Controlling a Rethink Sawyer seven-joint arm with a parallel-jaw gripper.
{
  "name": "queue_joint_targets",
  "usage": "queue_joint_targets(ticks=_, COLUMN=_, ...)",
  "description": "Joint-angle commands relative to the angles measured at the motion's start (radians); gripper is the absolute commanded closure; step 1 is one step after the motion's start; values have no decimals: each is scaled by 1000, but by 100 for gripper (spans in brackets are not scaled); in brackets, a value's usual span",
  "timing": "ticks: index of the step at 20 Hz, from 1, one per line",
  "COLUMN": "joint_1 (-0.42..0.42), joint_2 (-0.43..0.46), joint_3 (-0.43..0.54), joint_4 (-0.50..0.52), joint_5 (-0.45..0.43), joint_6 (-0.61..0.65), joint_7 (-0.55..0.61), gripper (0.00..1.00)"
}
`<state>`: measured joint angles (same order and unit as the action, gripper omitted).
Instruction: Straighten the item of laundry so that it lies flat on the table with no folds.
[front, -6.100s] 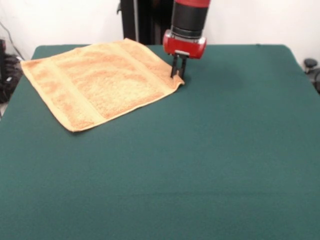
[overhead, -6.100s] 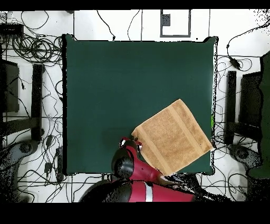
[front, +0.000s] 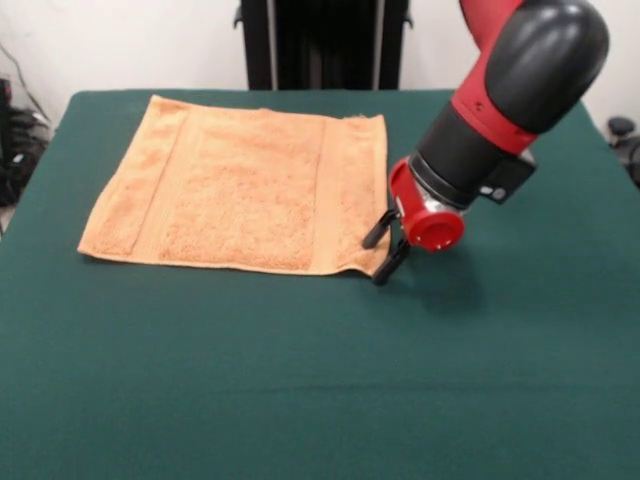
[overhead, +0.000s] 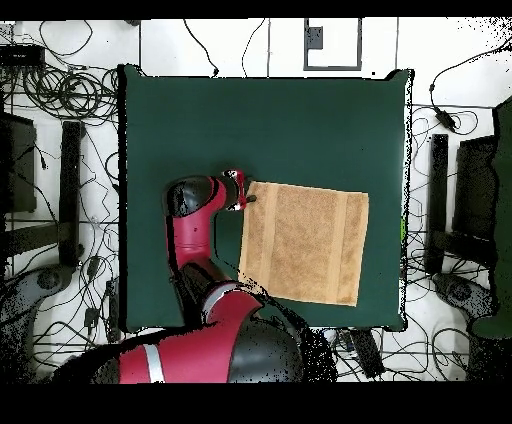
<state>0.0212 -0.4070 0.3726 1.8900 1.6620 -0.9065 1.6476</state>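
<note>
The orange-tan towel (front: 245, 185) lies spread flat on the dark green table (front: 300, 390), in its far left part, with woven bands running along two sides. No folds show, only a slight lift at its near right corner. My gripper (front: 375, 260) is tilted sideways at that corner, with the fingers apart on either side of the towel's edge and holding nothing. In the overhead view the gripper (overhead: 245, 198) sits at the upper left corner of the towel (overhead: 305, 242), and the arm reaches up over the table (overhead: 200, 130) from the bottom.
The black pedestal (front: 320, 45) stands behind the table's far edge. Cables (overhead: 60, 95) and dark equipment (overhead: 70, 190) lie on the floor around the table. The towel's far edge is close to the table's edge by the robot.
The towel has been turned and drawn out: it lay skewed over the far left corner, now it lies square and flat. The gripper moved nearer the camera with the corner and opened.
</note>
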Motion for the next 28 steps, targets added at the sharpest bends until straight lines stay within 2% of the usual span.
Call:
queue_joint_targets(ticks=1, joint_1=8, joint_2=42, joint_3=124, joint_4=-87, joint_5=-46, joint_6=148, joint_7=9, gripper=0)
queue_joint_targets(ticks=4, joint_1=23, joint_2=52, joint_3=95, joint_4=-94, joint_5=-93, joint_6=146, joint_7=69, gripper=0)
queue_joint_targets(ticks=12, joint_1=12, joint_2=-4, joint_3=103, joint_4=-19, joint_5=-75, joint_6=167, joint_7=1, gripper=0)
queue_joint_targets(ticks=20, joint_1=-7, joint_2=-158, joint_3=154, joint_4=111, joint_5=59, joint_6=173, joint_7=-118, gripper=0)
queue_joint_targets(ticks=23, joint_1=-21, joint_2=-252, joint_3=195, joint_4=180, joint_5=164, joint_6=161, joint_7=-207, gripper=0)
queue_joint_targets(ticks=28, joint_1=-45, joint_2=-412, joint_3=247, joint_4=301, joint_5=275, joint_6=201, joint_7=-277, gripper=0)
